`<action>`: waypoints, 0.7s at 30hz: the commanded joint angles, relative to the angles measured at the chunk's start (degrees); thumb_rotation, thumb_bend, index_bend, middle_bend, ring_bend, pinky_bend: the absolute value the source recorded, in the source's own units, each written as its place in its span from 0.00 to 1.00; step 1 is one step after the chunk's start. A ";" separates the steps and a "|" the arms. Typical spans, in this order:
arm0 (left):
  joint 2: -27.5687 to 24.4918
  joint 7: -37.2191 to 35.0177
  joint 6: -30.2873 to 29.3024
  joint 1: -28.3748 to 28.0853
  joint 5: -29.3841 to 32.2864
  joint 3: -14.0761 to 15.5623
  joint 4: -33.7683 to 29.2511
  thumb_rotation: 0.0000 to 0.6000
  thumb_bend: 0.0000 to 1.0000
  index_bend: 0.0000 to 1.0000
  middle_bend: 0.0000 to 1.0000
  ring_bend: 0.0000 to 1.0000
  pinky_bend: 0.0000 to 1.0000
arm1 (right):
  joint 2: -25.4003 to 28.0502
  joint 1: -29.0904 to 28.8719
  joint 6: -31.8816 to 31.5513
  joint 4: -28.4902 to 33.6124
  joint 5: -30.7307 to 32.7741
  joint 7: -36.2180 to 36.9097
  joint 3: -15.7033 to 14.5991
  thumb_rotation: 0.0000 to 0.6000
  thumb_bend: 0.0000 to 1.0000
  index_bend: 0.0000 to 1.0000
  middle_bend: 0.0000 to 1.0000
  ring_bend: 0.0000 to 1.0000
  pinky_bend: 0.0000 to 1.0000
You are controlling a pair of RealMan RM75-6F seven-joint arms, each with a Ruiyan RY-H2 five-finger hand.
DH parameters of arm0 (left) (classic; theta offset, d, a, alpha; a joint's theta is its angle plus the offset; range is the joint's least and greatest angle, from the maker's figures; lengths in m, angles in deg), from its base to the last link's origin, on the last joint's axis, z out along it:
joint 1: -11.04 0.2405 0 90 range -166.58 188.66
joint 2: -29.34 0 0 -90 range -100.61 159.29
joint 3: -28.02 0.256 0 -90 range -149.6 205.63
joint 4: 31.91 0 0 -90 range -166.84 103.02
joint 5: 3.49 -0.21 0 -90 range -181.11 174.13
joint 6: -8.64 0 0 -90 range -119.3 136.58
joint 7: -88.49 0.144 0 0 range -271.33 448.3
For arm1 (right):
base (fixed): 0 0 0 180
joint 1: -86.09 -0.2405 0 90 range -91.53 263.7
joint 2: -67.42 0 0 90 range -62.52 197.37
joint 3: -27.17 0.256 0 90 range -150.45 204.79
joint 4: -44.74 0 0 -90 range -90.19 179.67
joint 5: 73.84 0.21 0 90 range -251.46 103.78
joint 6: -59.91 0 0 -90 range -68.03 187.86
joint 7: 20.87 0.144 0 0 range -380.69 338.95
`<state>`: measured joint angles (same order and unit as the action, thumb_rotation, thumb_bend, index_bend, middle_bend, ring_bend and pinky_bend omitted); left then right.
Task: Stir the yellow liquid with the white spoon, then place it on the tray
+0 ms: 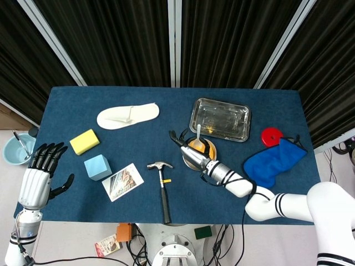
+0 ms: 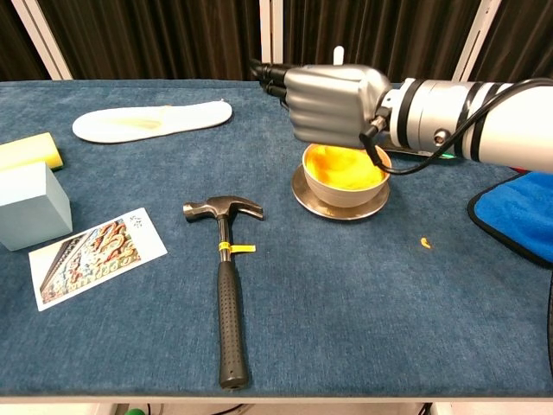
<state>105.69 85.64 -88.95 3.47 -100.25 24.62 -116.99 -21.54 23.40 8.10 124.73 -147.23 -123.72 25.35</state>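
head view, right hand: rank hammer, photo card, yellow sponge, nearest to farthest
From the right hand, which holds the white spoon at the bowl:
1. hammer, just to the hand's image-left, at the front-centre of the table.
2. photo card, further left, beside the blue block.
3. yellow sponge, farthest, near the table's left edge.
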 commanded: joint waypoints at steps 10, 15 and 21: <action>-0.20 -0.14 0.16 -0.04 0.40 -0.35 0.14 0.96 0.28 0.13 0.11 0.09 0.09 | -1.43 0.08 -3.43 1.04 5.49 -9.75 0.63 1.00 0.48 0.77 0.31 0.05 0.00; -0.27 -0.12 0.08 0.03 0.49 -0.44 0.12 0.95 0.28 0.13 0.11 0.09 0.09 | -2.18 0.61 -6.76 2.52 8.37 -14.81 0.97 1.00 0.48 0.77 0.31 0.04 0.00; -0.40 0.08 0.04 -0.05 0.25 -0.51 -0.22 0.95 0.28 0.13 0.11 0.09 0.09 | -3.20 0.43 -8.47 3.95 12.03 -18.87 0.75 1.00 0.48 0.78 0.33 0.04 0.00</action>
<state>105.29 85.72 -88.91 3.41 -100.00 24.11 -117.21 -24.43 23.88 0.03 128.31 -135.73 -142.07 26.19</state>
